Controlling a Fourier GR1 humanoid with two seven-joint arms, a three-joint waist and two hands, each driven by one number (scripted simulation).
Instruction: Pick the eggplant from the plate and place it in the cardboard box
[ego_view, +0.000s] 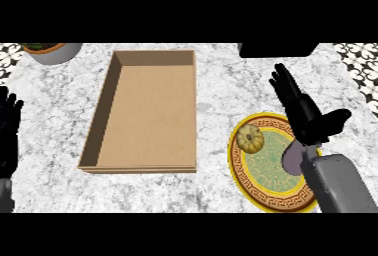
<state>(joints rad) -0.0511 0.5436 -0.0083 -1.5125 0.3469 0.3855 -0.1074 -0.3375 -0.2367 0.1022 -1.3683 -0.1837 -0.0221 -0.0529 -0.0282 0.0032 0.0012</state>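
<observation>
One box (148, 115), open, on the worktop (221, 90). One plate (275, 165) at its 4 o'clock, carrying one eggplant (294, 158), purple, partly hidden behind the right hand (306, 117), fingers straight, and one yellow round item (249, 138), unclear. Left hand (9, 132) at 9 o'clock, open, edge-cut. One pot (50, 51) at 11 o'clock, cropped.

Matt brown cardboard box (148, 115) on a speckled, polished-looking stone counter (221, 80) — the plate (255, 187) glazed with a patterned gold rim, the right hand (306, 117) matt black.
</observation>
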